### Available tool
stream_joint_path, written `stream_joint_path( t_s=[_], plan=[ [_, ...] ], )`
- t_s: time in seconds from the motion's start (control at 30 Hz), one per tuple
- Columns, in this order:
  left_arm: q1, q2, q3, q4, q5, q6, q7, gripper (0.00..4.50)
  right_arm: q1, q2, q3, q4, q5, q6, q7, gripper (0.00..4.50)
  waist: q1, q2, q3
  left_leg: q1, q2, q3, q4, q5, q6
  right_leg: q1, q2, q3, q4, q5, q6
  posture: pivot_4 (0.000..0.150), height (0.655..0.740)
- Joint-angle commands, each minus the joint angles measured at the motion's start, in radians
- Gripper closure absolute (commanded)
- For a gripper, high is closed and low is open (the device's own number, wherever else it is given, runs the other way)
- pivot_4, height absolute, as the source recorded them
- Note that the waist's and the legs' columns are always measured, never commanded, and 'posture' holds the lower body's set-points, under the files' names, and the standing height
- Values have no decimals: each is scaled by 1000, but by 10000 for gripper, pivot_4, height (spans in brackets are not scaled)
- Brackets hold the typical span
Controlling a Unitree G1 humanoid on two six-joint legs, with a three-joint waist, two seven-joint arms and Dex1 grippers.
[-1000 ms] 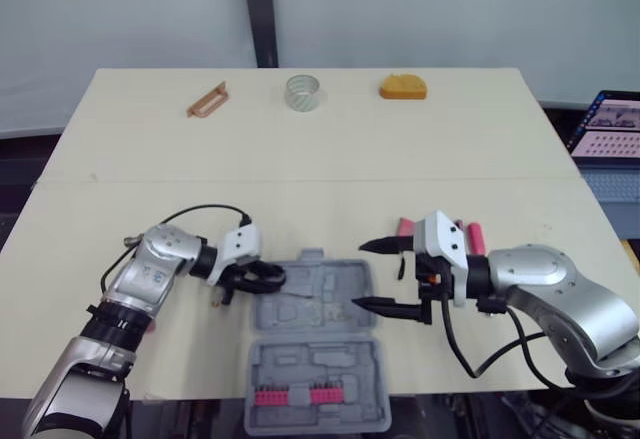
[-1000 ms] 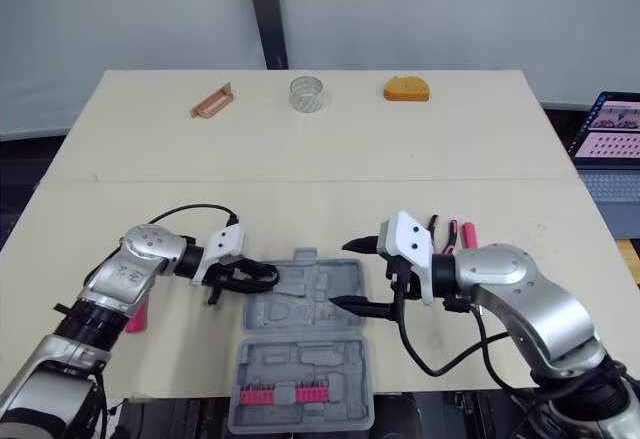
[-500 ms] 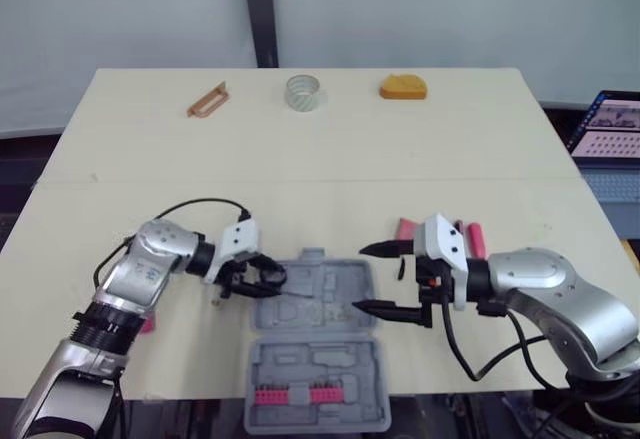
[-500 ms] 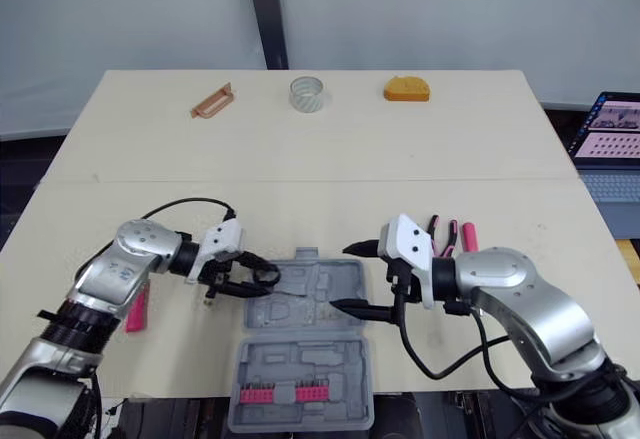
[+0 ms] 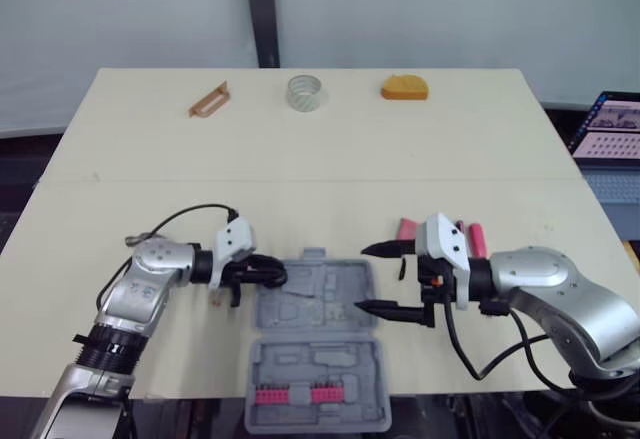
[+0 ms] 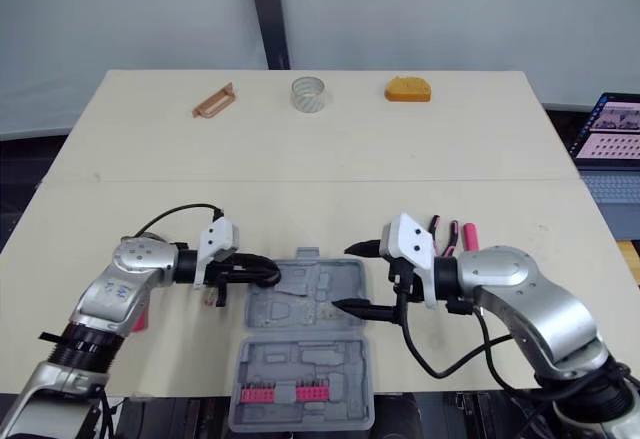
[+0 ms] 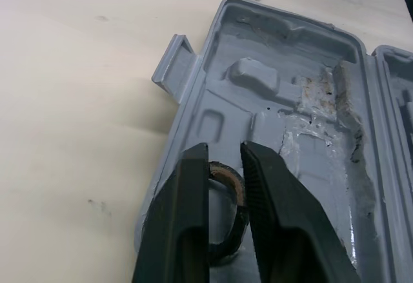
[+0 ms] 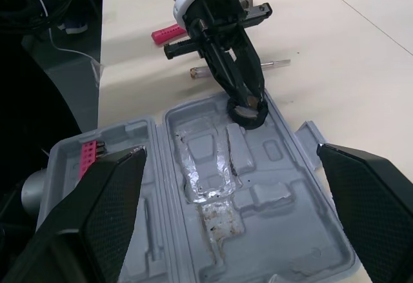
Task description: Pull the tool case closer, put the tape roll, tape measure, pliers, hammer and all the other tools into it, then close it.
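Observation:
The grey tool case (image 5: 316, 299) lies open near the table's front edge, with its lid (image 5: 316, 397) holding red bits toward me. My left gripper (image 5: 272, 273) is shut on a black tape roll (image 7: 227, 189), pinching the roll's wall over the case's left rim. The roll (image 8: 247, 112) sits at the tray's corner; whether it touches the case I cannot tell. My right gripper (image 5: 362, 278) hangs open at the case's right edge with nothing between its fingers. Red-handled pliers (image 6: 451, 230) lie just behind it.
At the far edge are an orange bread-shaped block (image 5: 403, 87), a clear glass and a brown hand tool (image 5: 207, 100). A pink handle (image 8: 169, 33) and a small metal bit (image 8: 239, 68) lie by my left arm. A laptop (image 5: 611, 124) sits off the table's right.
My left forearm has swung and the wrist has levelled out, with the black roll still held at the case's left rim. The right gripper has hardly moved.

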Motion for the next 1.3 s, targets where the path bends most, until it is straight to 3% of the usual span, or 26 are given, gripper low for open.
stream_joint_path(
  t_s=[0.03, 0.5, 1.0, 1.3],
  plan=[
    [14, -10, 11, -2, -4, -28, 19, 37630, -8, -10, -27, -12, 17, -11, 18, 0, 1, 0, 0, 0, 0, 0, 0, 0, 0, 0, 0, 0, 0, 0, 0, 1500, 7400],
    [-1, -26, -4, 72, 11, -104, 41, 37630, -11, -12, -25, -15, 21, -5, 19, 0, 1, 0, 0, 0, 0, 0, 0, 0, 0, 0, 0, 0, 0, 0, 0, 1500, 7400],
    [17, 2, -61, 170, 138, -292, 46, 37630, -8, -18, -28, -13, 20, -5, 15, 0, 1, 0, 0, 0, 0, 0, 0, 0, 0, 0, 0, 0, 0, 0, 0, 1500, 7400],
    [30, -10, -68, 183, 141, -319, 55, 37630, -11, -19, -25, -7, 15, -7, 16, 0, 1, 0, 0, 1, 0, 0, 0, 0, 0, 0, 0, 0, 0, 0, 0, 1500, 7400]
  ],
)
